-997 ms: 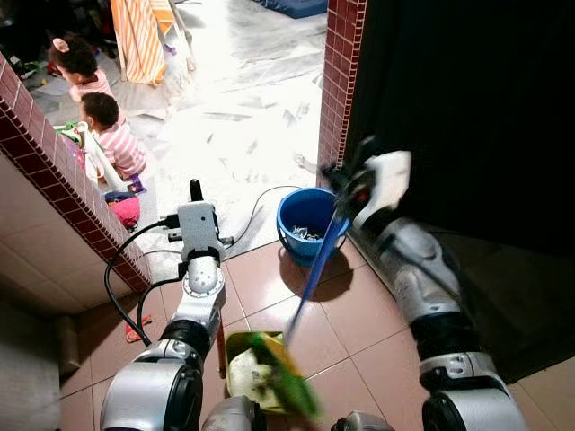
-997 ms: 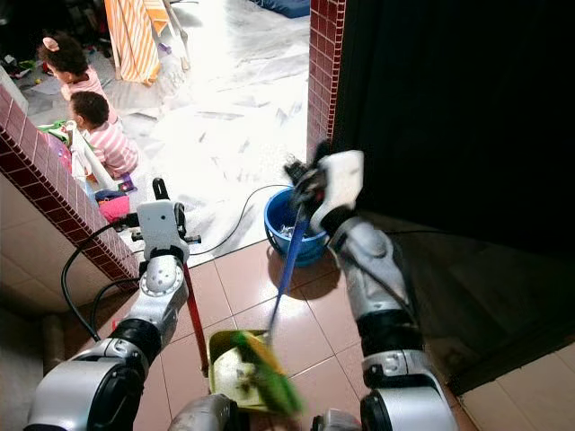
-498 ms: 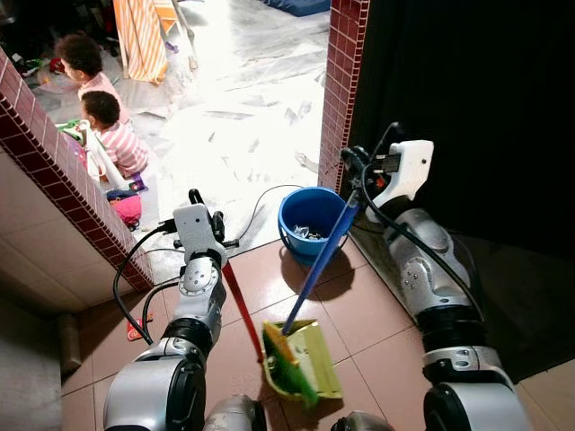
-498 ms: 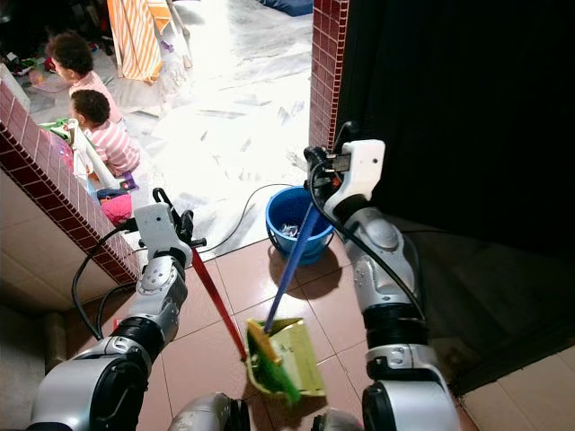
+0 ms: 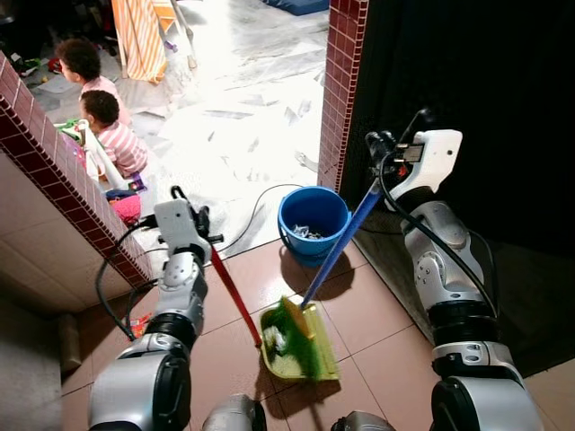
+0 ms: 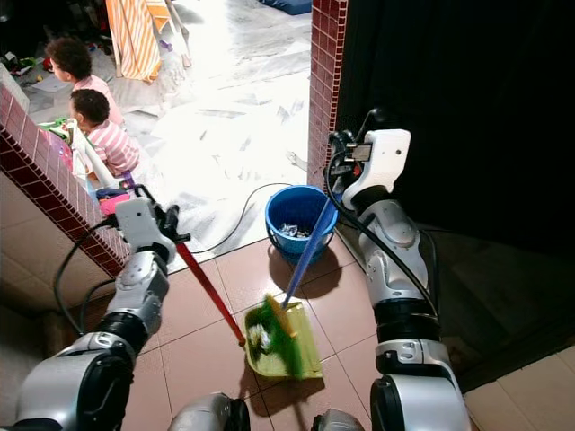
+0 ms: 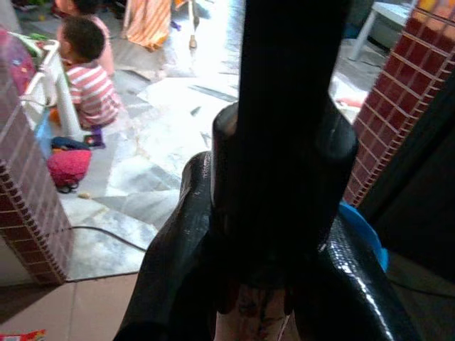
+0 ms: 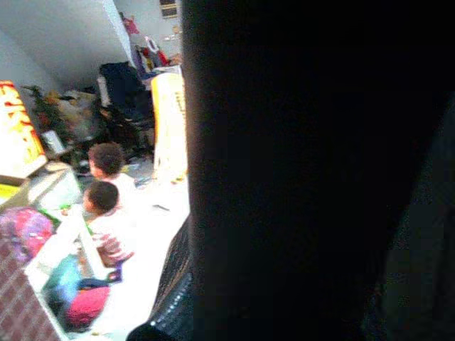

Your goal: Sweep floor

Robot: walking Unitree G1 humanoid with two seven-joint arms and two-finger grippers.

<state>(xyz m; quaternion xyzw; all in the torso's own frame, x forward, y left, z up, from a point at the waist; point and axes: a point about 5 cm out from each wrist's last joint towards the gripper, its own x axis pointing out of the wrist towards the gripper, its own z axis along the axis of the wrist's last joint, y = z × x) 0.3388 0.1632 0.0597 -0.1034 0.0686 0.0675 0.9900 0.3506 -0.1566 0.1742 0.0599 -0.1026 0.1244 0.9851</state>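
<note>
Now: broom head in dustpan, both grippers clamped

L gripper (image 5: 199, 235) closed on red dustpan handle (image 5: 234, 294); handle slants down to green dustpan (image 5: 305, 355) resting on brown tile floor (image 5: 368, 314). R gripper (image 5: 379, 153) closed on top of blue broom handle (image 5: 340, 242); green broom head (image 5: 292, 328) sits inside pan w/ pale debris. Blue bucket (image 5: 312, 218) just beyond pan, near brick pillar (image 5: 340, 90); scraps inside. Black cable (image 5: 256, 206) runs across the white marble floor. Two children (image 5: 103, 117) sit far L behind low brick wall (image 5: 54, 171).
</note>
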